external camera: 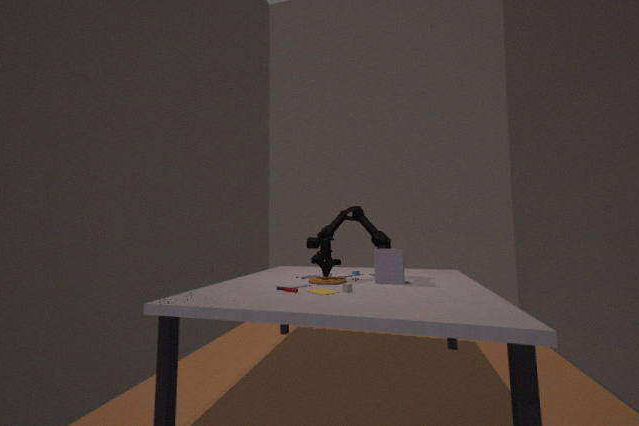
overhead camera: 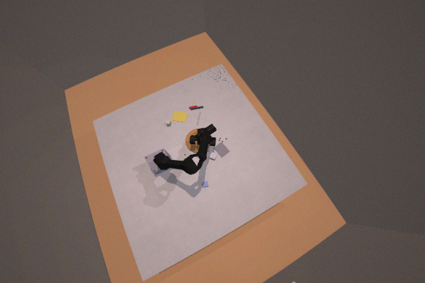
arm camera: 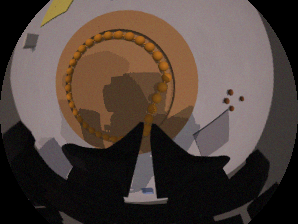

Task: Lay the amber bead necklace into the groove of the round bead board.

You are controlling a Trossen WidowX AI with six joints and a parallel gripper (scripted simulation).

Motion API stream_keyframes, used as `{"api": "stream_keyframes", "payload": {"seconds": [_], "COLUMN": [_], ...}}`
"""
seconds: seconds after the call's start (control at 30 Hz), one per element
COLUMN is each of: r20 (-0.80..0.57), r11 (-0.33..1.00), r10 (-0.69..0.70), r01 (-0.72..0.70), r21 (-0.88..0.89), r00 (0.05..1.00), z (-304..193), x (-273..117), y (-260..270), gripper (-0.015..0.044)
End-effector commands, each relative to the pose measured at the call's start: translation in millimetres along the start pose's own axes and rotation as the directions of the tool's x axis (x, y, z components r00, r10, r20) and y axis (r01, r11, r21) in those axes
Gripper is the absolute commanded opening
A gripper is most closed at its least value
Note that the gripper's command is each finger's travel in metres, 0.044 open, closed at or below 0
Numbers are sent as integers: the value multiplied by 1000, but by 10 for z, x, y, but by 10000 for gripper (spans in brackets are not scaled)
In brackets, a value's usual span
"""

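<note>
The round bead board (overhead camera: 188,141) (external camera: 314,281) (arm camera: 185,75) lies flat on the table under the gripper. The amber bead necklace (arm camera: 118,34) lies on it in a loop. Its top and left beads follow the groove in the wrist view. On the right its beads run inside the groove, whose dark line shows bare outside them, and lead down to the fingertips. My gripper (external camera: 326,275) (arm camera: 147,125) points down at the board's edge and is shut on the necklace's near right part. The beads behind the fingers are hidden. The arm covers part of the board in the top view.
A grey square (overhead camera: 222,149) (arm camera: 215,135), a white block (overhead camera: 213,155) and several small brown beads (arm camera: 230,92) lie beside the board. A yellow square (overhead camera: 179,116), a pale cube (overhead camera: 168,123), a thin rod (overhead camera: 198,118) and a red item (overhead camera: 193,107) lie beyond it. A blue block (overhead camera: 205,183) lies farther off.
</note>
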State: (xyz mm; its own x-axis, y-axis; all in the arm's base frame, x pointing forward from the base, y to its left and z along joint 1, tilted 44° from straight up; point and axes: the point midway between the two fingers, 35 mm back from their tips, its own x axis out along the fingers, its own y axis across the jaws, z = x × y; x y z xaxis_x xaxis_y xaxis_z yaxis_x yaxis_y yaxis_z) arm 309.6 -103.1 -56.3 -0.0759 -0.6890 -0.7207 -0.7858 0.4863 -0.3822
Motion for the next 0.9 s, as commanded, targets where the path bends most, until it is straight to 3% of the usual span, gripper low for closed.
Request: {"api": "stream_keyframes", "payload": {"seconds": [0.0,0.87], "r20": [0,-5], "r11": [1000,1000], "r10": [0,-1], "r01": [0,1], "r21": [0,-6], "r00": [1000,1000], "z": [0,-19], "x": [-7,19], "y": [-1,-76], "gripper": [0,0]}}
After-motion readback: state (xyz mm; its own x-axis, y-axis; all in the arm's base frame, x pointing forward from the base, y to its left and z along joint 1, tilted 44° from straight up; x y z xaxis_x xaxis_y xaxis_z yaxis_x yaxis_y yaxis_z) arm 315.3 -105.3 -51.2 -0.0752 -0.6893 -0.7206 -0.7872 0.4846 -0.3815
